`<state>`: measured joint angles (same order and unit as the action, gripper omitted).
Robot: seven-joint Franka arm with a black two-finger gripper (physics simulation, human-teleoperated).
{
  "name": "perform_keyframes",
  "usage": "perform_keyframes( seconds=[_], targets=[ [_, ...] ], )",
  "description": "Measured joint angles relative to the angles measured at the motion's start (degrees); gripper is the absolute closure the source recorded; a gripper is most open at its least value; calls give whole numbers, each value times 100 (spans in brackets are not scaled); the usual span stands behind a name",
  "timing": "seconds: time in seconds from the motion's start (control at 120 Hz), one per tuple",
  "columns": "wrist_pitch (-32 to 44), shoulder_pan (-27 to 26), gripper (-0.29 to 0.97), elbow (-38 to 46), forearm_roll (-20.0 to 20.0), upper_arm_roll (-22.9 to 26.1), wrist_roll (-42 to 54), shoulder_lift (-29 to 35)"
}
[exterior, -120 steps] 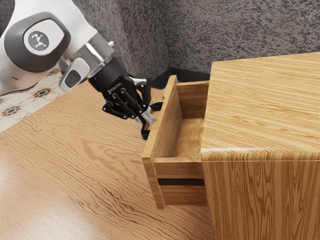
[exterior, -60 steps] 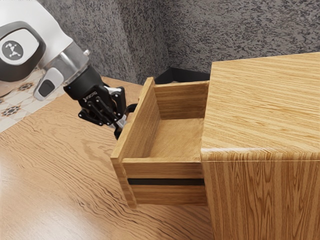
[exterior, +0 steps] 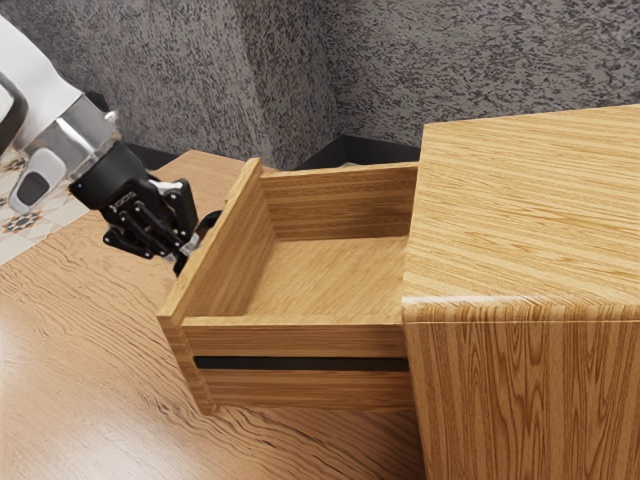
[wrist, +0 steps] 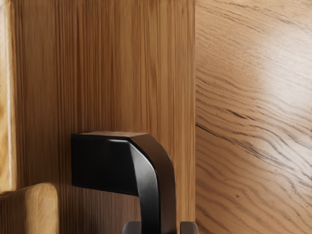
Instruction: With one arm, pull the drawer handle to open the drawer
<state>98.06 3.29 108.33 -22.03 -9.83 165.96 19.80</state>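
Drawer open, my gripper on its handle.
I have it clamped on that black handle; drawer front just beyond; cabinet farther off.

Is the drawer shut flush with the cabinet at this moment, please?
No, the drawer stands pulled well out of the cabinet, its inside exposed.

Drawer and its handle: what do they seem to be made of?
Drawer: light wood or wood veneer, oak-like, with a satin finish; long grain lines run across every panel. Handle: black, smooth and semi-gloss, with a soft highlight along its bent edge; painted metal or hard plastic, the look leaves it open.
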Motion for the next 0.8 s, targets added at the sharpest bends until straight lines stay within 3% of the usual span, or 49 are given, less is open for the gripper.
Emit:
perform_keyframes(
  seconds=[0.3,0.8],
  targets=[
    [-7,-15,76,189,17,-193,5,301],
    [-91,-57,55,122,68,-417,5,599]
  ],
)
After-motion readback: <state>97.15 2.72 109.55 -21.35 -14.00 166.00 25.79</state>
